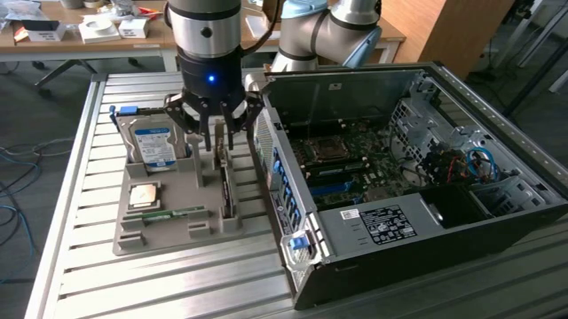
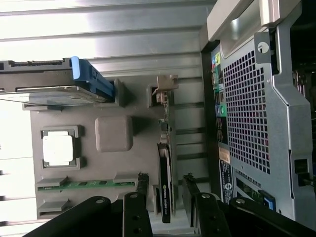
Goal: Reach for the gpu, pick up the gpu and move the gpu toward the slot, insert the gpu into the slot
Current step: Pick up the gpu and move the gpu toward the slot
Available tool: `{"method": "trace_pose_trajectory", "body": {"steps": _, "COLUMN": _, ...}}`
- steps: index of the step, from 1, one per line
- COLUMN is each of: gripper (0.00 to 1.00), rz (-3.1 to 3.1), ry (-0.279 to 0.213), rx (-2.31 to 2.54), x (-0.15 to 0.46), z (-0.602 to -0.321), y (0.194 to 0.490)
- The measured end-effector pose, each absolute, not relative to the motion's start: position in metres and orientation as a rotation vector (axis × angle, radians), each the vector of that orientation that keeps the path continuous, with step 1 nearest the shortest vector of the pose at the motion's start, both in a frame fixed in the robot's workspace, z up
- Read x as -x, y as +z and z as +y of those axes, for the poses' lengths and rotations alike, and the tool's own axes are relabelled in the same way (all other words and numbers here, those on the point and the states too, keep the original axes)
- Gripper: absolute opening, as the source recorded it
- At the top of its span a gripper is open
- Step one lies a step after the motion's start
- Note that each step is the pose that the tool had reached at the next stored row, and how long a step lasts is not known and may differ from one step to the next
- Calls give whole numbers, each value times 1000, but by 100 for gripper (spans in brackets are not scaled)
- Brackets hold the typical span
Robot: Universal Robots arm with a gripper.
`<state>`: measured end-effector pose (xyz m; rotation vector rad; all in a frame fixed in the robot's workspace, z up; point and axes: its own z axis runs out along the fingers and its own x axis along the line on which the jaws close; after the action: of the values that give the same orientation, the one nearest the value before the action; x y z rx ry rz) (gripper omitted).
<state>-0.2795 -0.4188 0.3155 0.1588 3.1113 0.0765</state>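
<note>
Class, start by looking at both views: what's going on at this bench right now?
A robot arm holds its end effector open just above the gpu. The gpu stands on edge in a grey tray, beside the open computer case. It has not been gripped or lifted yet. A hard drive sits in the same tray.

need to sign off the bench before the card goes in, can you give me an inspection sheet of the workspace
surface: ribbed metal table carrying a grey tray
job's things: graphics card standing on edge in the tray; slot is on the green board in the open computer case, too small to pick out
clutter: hard drive, processor chip and memory stick in the tray
gripper: open, over the card, not gripping it
cables: blue and red wires inside the case; loose cables on the floor
surroundings: wooden desk with boxes behind
</note>
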Motion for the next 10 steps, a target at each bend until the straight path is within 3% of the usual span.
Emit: {"method": "trace_pose_trajectory", "body": {"steps": 10, "gripper": 42, "rz": 3111, "ry": 77, "rx": -159, "x": 279, "z": -419, "y": 303}}
